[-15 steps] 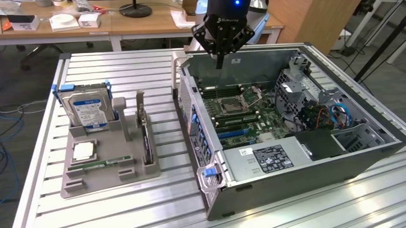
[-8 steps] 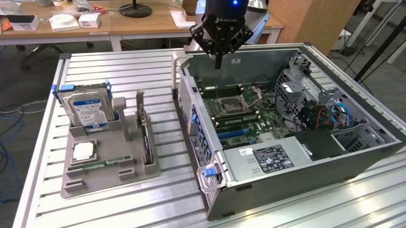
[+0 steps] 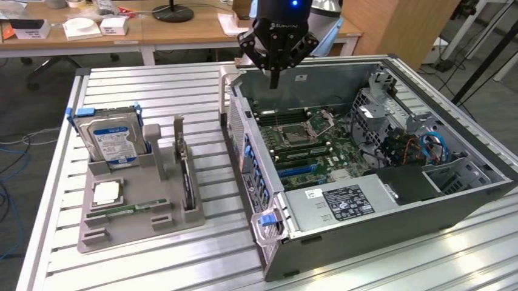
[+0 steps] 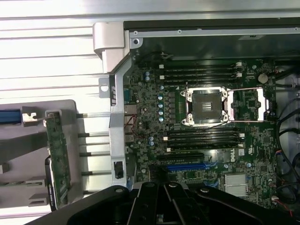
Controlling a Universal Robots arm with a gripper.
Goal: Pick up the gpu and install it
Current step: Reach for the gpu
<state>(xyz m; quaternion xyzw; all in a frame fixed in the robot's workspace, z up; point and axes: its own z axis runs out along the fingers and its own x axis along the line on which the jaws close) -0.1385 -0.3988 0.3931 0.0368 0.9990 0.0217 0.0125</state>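
Overhead, the black gripper [image 3: 275,80] hangs above the rim of the open computer case [image 3: 453,203], its fingers pressed together and holding nothing. We find the gpu [image 3: 188,182] outside the case, near the wall that carries its ports. It stands on edge in a slot of the grey holder [image 3: 137,227] — close to that wall but not touching it. In the wrist view we see its green board running parallel to the case's metal frame. Farther from the case, the same holder carries an upright hard drive [image 3: 113,140] with a blue-and-white label and a narrow memory stick [image 3: 128,211] lying flat. Inside the case the motherboard [image 3: 312,154] lies exposed — a processor socket [image 4: 206,107] sits between rows of memory slots, with a blue expansion slot [image 4: 185,166] just beyond them. Case and holder both rest on a slatted aluminium table [image 3: 162,85].
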